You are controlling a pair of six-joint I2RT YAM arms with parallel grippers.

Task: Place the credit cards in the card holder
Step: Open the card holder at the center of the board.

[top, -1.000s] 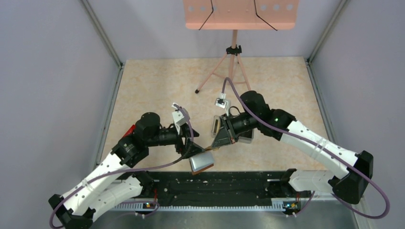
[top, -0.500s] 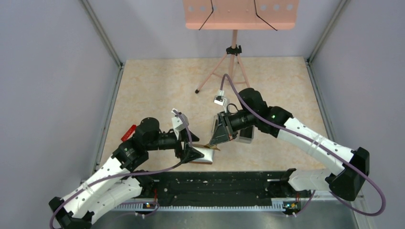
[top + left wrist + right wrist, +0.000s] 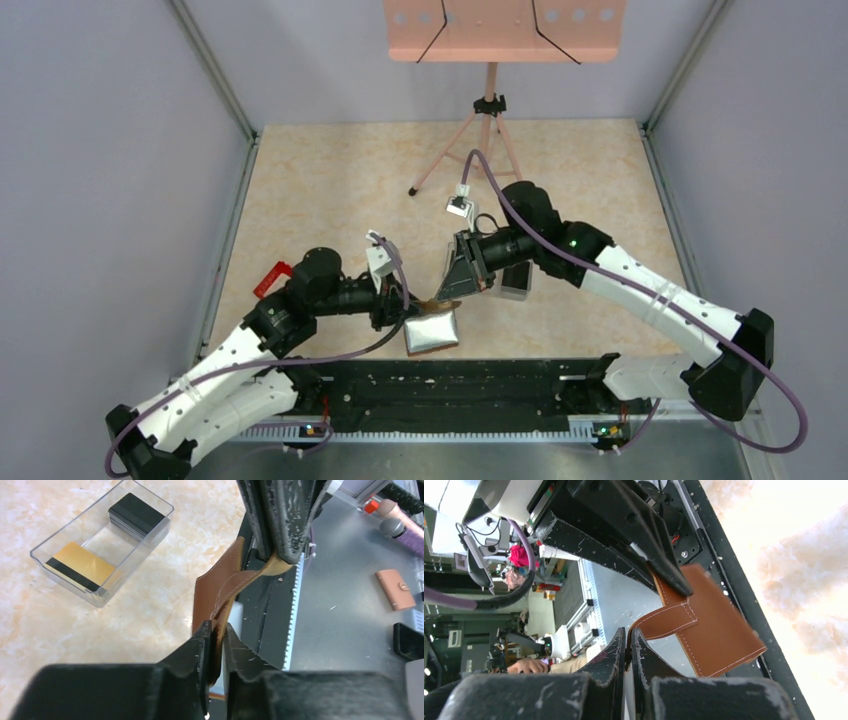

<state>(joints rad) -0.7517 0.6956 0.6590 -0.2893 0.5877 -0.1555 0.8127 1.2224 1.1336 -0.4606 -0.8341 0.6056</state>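
Card holder [image 3: 432, 332] gripped from both sides, lower centre.
Your left gripper [image 3: 216, 632] pinches its leather edge; your right gripper [image 3: 629, 637] is closed on its snap tab [image 3: 669, 621].

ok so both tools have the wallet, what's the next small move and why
Probably open the right tool to let go of the tab and grip again for a better hold, while the left tool holds the edge. Right is shut on the tab, left on the wallet, and the cards lie in the tray.
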